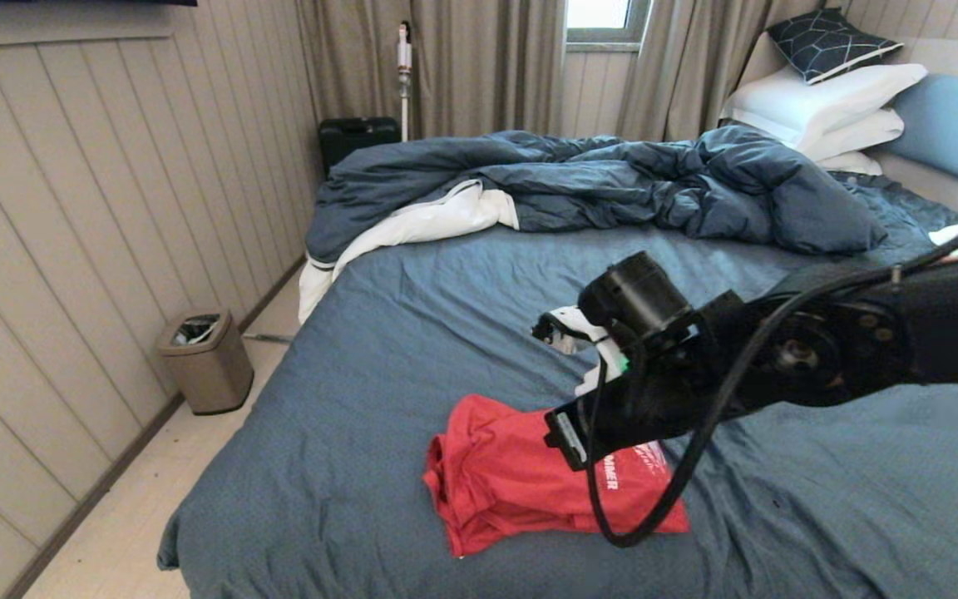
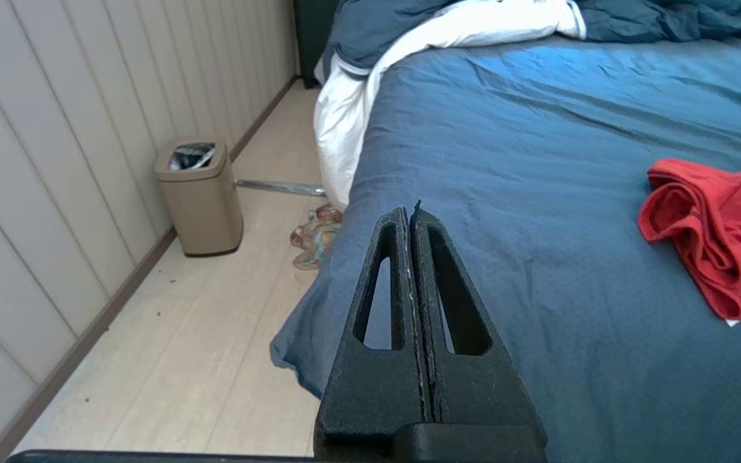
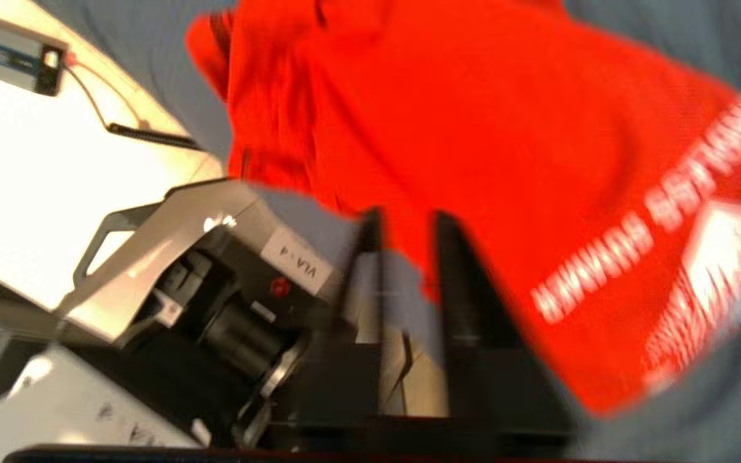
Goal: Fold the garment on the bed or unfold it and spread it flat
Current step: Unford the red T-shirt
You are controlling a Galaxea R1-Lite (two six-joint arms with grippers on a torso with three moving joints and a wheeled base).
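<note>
The garment [image 1: 512, 474] is a red T-shirt with white lettering, lying folded and bunched on the slate-blue sheet of the bed [image 1: 446, 316] near its front edge. My right arm reaches in from the right, its wrist over the shirt's right part, and in the head view the wrist hides the fingers. In the right wrist view the right gripper [image 3: 406, 222] is open just over the shirt's [image 3: 473, 128] edge; contact cannot be told. The left gripper [image 2: 411, 209] is shut and empty at the bed's front left corner, with the shirt [image 2: 718, 225] off to its right.
A rumpled dark blue duvet [image 1: 612, 179] with white lining lies across the far half, with white pillows [image 1: 828, 100] at the right. A tan waste bin [image 1: 206, 359] stands on the floor by the wall. Some crumpled wrapping [image 2: 316, 238] lies beside the bed.
</note>
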